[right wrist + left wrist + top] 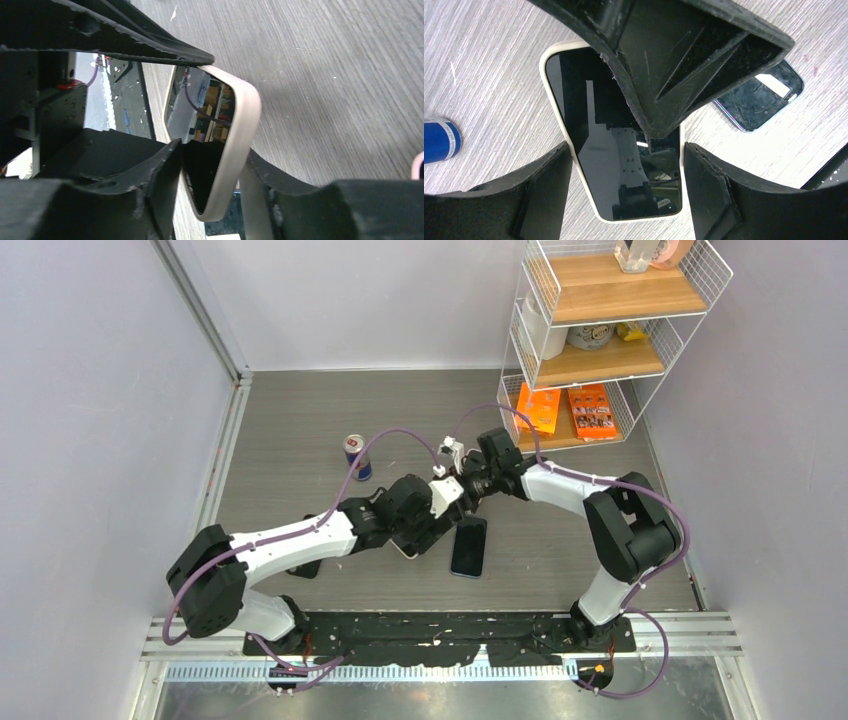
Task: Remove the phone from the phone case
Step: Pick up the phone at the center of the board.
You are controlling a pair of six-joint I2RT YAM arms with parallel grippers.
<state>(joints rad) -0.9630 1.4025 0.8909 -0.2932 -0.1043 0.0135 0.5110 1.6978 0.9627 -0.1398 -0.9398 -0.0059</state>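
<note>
The phone (624,150) is held screen up above the table in a cream phone case (555,107). My left gripper (626,146) straddles its lower half, and its fingers (544,195) press the case's two long sides. My right gripper (212,150) comes in from the far end, one finger over the screen and the other behind the case rim (240,130), closing on that end. In the top view both grippers meet mid-table: the left one (420,530) and the right one (455,495). Only a white sliver of the case (405,549) shows there.
A second dark phone (468,546) without a case lies just right of the grippers. A blue drink can (357,456) stands to the far left. A wire shelf (600,340) with boxes fills the far right corner. A small black item (305,568) lies under the left arm.
</note>
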